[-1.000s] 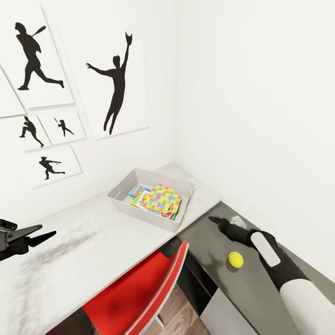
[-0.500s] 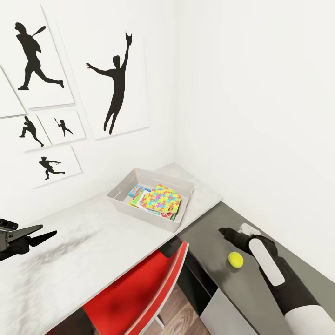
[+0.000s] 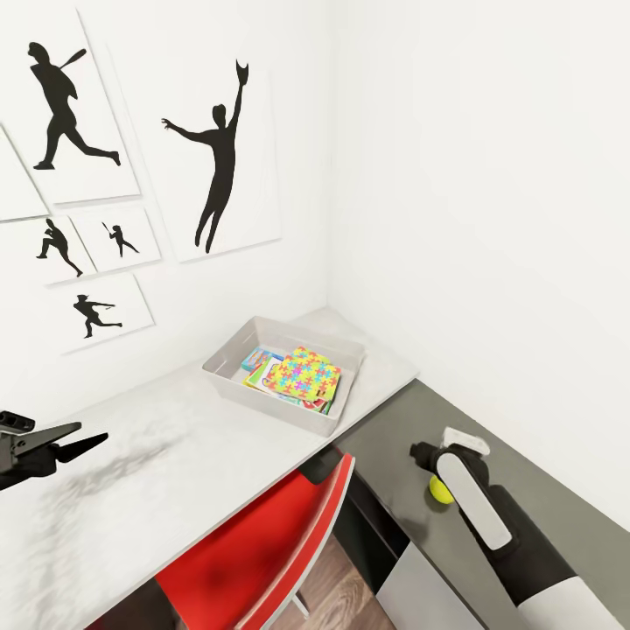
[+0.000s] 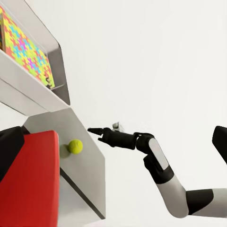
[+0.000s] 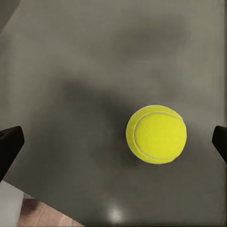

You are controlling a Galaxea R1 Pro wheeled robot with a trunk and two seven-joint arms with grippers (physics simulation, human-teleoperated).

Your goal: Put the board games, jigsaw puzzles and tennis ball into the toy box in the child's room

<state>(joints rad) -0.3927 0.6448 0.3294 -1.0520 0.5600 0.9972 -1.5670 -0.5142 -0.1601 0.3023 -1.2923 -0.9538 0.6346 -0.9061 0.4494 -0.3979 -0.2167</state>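
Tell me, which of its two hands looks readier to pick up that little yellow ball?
The right hand, probably. It hangs open directly over the tennis ball on the table's dark section. The left hand is far off, over the light top, to the left of the toy box.

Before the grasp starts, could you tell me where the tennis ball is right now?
The tennis ball lies on the table's dark grey corner section, at the head view's lower right, directly under the open right gripper.
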